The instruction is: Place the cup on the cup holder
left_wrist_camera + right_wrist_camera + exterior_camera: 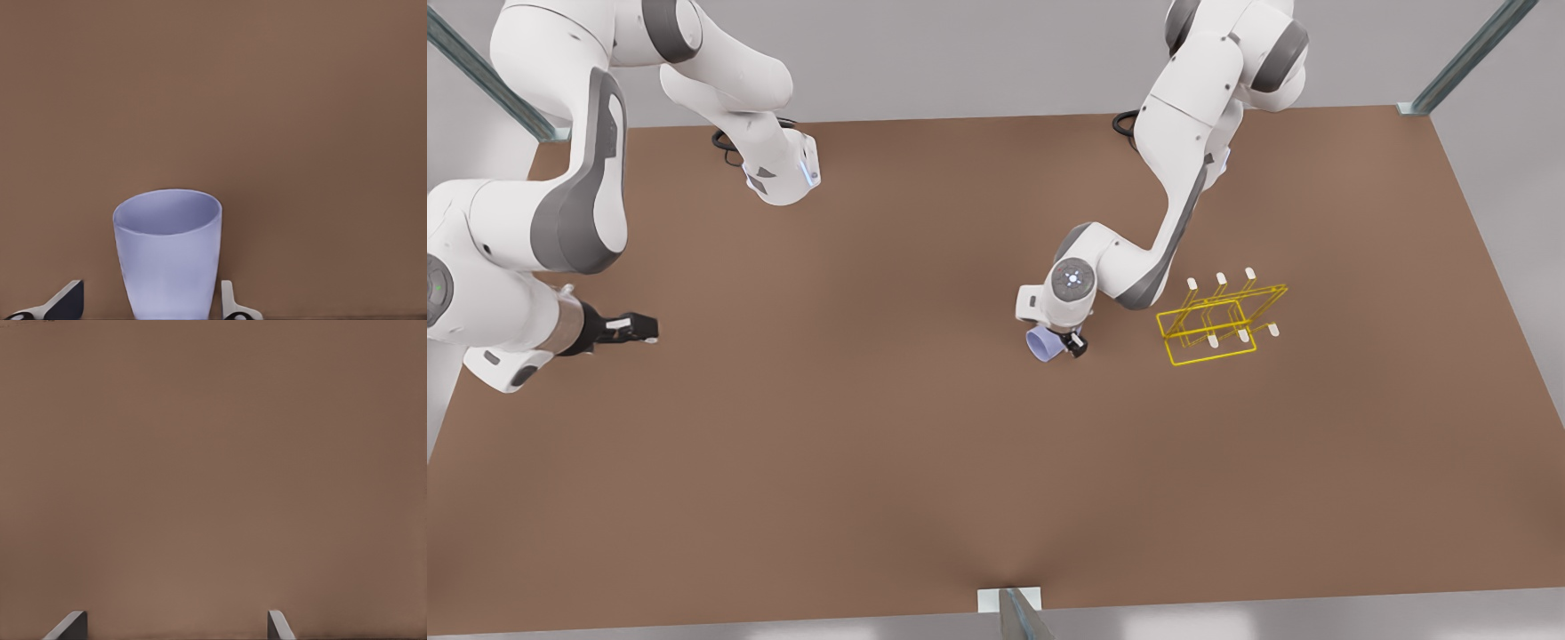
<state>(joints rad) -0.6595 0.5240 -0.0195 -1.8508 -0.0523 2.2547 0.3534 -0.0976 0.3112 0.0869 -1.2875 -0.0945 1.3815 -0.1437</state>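
The left gripper [1060, 342] brackets the cup [1041, 343] with its 2 fingers spread – both clear – beside the cup holder [1218, 322] on the table [871, 444], while the right gripper [636, 328] waits – fingers parted.

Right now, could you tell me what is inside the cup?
The cup between the left gripper fingers shows a bare lavender inner wall near its rim. Its bottom is hidden by the near wall. The right gripper waits apart.
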